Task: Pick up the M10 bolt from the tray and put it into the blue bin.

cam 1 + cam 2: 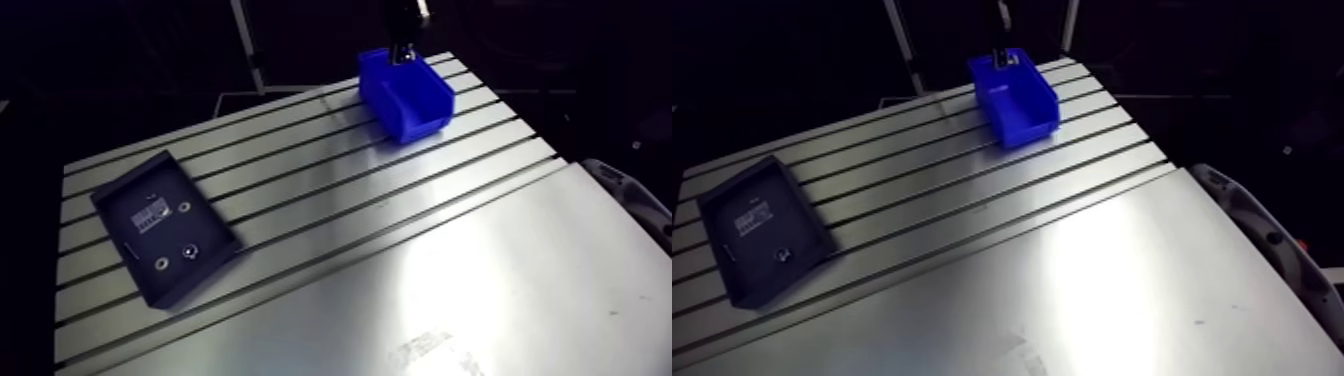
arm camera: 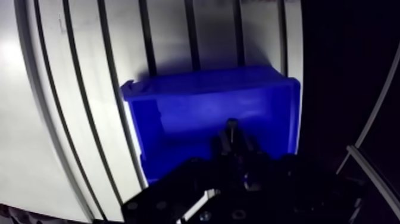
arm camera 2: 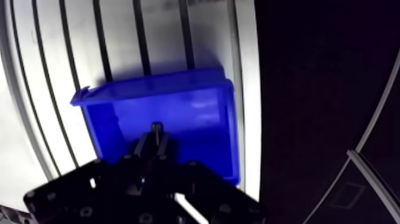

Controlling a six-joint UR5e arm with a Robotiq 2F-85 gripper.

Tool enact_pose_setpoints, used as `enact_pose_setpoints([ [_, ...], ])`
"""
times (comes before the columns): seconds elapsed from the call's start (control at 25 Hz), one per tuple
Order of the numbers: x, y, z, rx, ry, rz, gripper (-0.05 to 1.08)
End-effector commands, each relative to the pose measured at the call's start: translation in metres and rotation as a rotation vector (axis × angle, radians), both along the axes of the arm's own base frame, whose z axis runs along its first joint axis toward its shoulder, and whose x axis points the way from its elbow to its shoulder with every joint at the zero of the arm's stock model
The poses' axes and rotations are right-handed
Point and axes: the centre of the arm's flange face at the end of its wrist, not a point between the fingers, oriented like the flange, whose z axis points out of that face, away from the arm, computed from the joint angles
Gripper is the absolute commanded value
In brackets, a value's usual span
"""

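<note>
We find the end effector (image 2: 231, 134) hanging over the blue bin (image 2: 196, 80), which stands at the far side of the counter (image 1: 400, 230); in the wrist view its two fingers are drawn close together with a slim grey thing nipped between their tips, and we take that for the M10 bolt (image 2: 231, 124), though it is too small and dark to be certain; its long axis seems to us to run along the fingers, pointing down toward the bin's floor. The relation that matters is vertical: the bolt sits inside the outline of the bin's walls, with blue floor showing all around the fingertips, so the bin lies straight below, not off to one side; in the arm view the end effector comes down at the bin's far rim, and we cannot say whether the tips are above the rim or already under it. The tray (image 1: 210, 235) lies well apart, at the counter's opposite side, with a few small ring-shaped pieces (image 1: 160, 263) in it. We judge the carry all but done; what remains should be to part the fingers and let the bolt drop, the main risk being a bounce off a wall.
</note>
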Motion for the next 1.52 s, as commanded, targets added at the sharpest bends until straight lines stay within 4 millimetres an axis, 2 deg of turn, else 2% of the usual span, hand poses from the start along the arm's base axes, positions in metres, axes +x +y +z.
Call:
enact_pose_setpoints([
  [0.04, -0.001, 0.004, -0.022, -0.008, -0.028, -0.005, 1.02],
  [0.32, -0.001, 0.006, -0.049, -0.013, -0.07, -0.007, 1.02],
  [0.56, 0.002, 0.006, -0.06, 0.005, -0.063, -0.003, 1.02],
  [0.64, 0.002, 0.007, -0.07, 0.013, -0.062, -0.001, 1.02],
  [0.92, 0.009, 0.007, -0.085, 0.025, -0.098, 0.001, 1.02],
  [1.04, 0.009, 0.007, -0.084, 0.026, -0.097, 0.002, 1.0],
  [1.08, 0.008, 0.006, -0.083, 0.025, -0.095, 0.002, 0.82],
  [1.16, 0.007, 0.005, -0.082, 0.025, -0.095, 0.003, 0.0],
  [1.28, 0.007, 0.003, -0.072, 0.025, -0.08, 0.007, 0.0],
  [1.52, 0.007, 0.001, -0.024, 0.041, -0.025, 0.009, 0.0],
])
